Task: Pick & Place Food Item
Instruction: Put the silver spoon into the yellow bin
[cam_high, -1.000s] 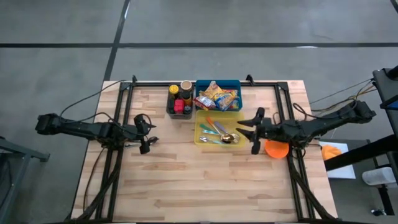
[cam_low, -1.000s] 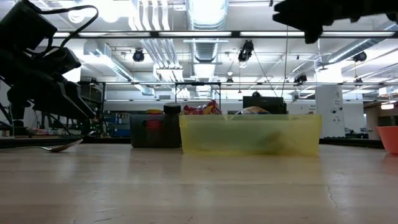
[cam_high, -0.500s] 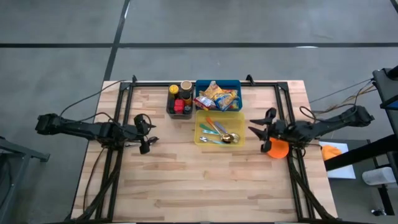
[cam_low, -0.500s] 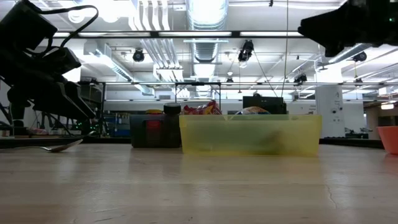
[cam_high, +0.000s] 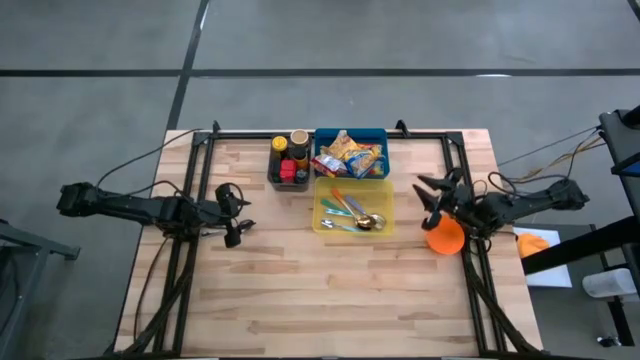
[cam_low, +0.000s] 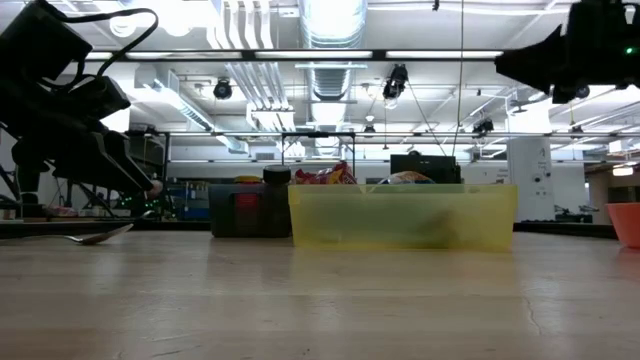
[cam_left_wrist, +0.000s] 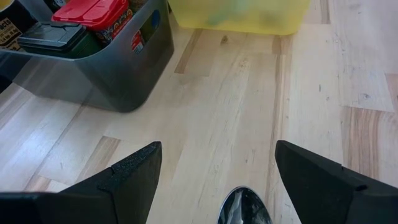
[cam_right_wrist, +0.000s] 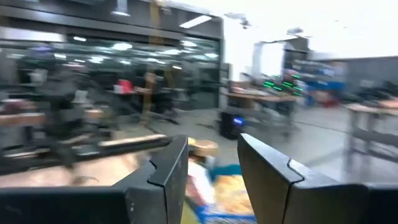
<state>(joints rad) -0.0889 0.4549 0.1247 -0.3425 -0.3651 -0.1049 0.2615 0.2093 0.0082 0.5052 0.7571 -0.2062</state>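
The food items are bright snack packets (cam_high: 350, 155) heaped in a blue bin (cam_high: 383, 140) at the far middle of the table; they also peek up in the low view (cam_low: 325, 173). My right gripper (cam_high: 430, 198) hangs open and empty above the table's right side, over an orange bowl (cam_high: 446, 238), well apart from the packets. It points slightly upward (cam_right_wrist: 212, 146). My left gripper (cam_high: 238, 212) waits open at the left, low over the table (cam_left_wrist: 217, 152). A metal spoon (cam_left_wrist: 244, 206) lies flat on the wood between its fingers.
A yellow bin (cam_high: 325, 225) holding cutlery sits just in front of the blue bin. A dark bin (cam_high: 272, 178) with jars and a red-lidded container stands left of it. Black frame rails (cam_high: 455, 165) run along the table's edges. Bare wood (cam_high: 330, 290) fills the near half.
My right gripper has drawn back from beside the yellow bin toward the table's right edge, sinking a little and tipping its fingers upward. It now hangs over the orange bowl.
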